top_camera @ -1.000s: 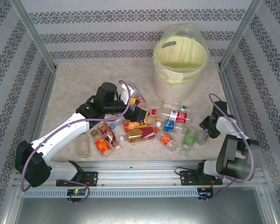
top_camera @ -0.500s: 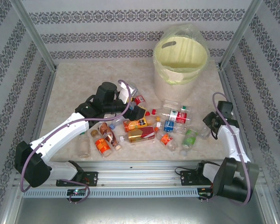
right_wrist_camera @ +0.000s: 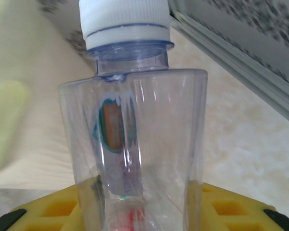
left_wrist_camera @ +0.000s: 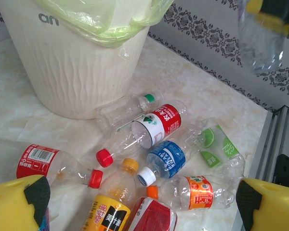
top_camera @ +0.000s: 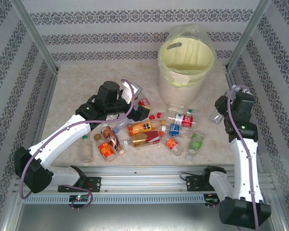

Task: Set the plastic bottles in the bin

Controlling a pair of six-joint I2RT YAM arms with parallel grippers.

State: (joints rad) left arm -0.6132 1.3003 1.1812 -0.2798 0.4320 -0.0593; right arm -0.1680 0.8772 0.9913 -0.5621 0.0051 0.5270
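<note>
Several plastic bottles lie in a heap mid-table, among them a red-labelled one (top_camera: 183,119) (left_wrist_camera: 160,122), a blue-labelled one (top_camera: 174,129) (left_wrist_camera: 167,160) and a green-labelled one (top_camera: 196,142) (left_wrist_camera: 216,144). My left gripper (top_camera: 140,109) (left_wrist_camera: 142,207) hovers open over the heap's left side, with nothing between its yellow fingers (left_wrist_camera: 17,202). My right gripper (top_camera: 222,111) (right_wrist_camera: 139,214) is raised at the right and shut on a clear white-capped bottle (top_camera: 216,116) (right_wrist_camera: 132,144) (left_wrist_camera: 261,41), held off the table. The cream bin (top_camera: 185,65) (left_wrist_camera: 72,72), bag-lined, stands at the back.
More bottles lie at the front left: a clear one (top_camera: 86,149), an orange-labelled one (top_camera: 106,150) and a brown one (top_camera: 111,137). Patterned walls and metal posts (top_camera: 245,33) close in the table. A rail (top_camera: 144,175) runs along the near edge.
My right arm has risen and swung away from the table's front toward the back, carrying the clear bottle up with it as its jaws tightened. The left gripper shifted slightly back.
</note>
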